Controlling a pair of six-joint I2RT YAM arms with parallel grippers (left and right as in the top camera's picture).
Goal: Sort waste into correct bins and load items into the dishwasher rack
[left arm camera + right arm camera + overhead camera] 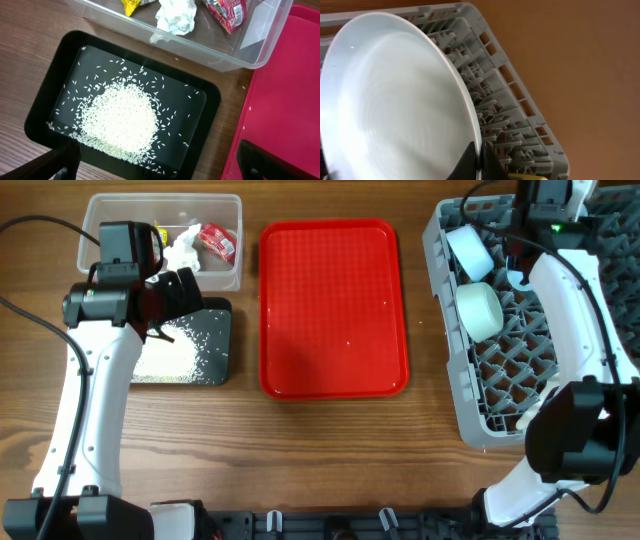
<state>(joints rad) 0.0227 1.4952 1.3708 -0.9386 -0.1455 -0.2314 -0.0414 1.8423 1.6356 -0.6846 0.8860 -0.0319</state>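
At the rack (515, 95), the right fingers (468, 161) pinched the plate (395, 100) by its rim. It likely wanted lowering edge-on between pegs, kept upright. The left fingers (60, 161) hung wide above the rice (120, 117) in the black tray (210, 100).

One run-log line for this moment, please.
left gripper open over rice in black tray | right gripper shut on plate at rack | wrappers, napkin in clear tub

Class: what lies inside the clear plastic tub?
The clear tub holds a yellow wrapper, a crumpled white napkin and a red-silver wrapper. In the overhead view the left arm covers part of its floor, so anything there is hidden.
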